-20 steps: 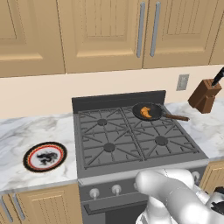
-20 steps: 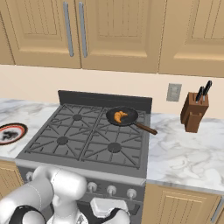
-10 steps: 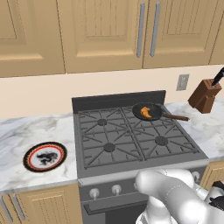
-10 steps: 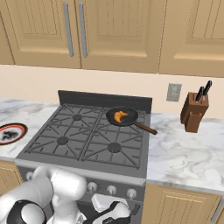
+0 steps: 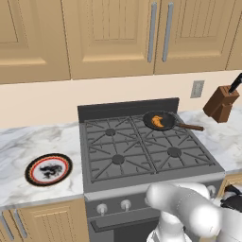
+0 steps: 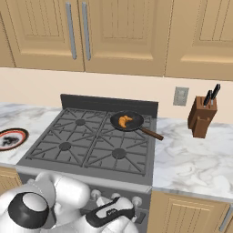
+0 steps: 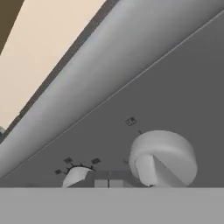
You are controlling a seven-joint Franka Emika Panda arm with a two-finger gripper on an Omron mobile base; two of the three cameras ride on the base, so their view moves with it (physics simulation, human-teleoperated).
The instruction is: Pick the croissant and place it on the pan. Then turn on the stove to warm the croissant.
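Observation:
The golden croissant (image 5: 159, 121) (image 6: 124, 121) lies inside the small black pan (image 5: 168, 119) (image 6: 134, 119), which sits on the stove's back right burner with its handle pointing right. The dark grey stove (image 5: 142, 151) (image 6: 91, 145) has silver knobs along its front. My arm reaches low in front of that panel. In the hand view my gripper (image 7: 108, 180) is shut with nothing in it, close to the panel. It points between a large round knob (image 7: 162, 157) and a second knob (image 7: 76, 175) cut off by the bottom band.
A red-rimmed plate (image 5: 48, 169) (image 6: 10, 138) lies on the marble counter left of the stove. A wooden knife block (image 5: 220, 103) (image 6: 201, 116) stands at the back right. Wooden cabinets hang above, and a wall outlet (image 6: 180, 96) sits beside the block.
The hand has shifted slightly in front of the stove's knob panel. The croissant and pan have not moved.

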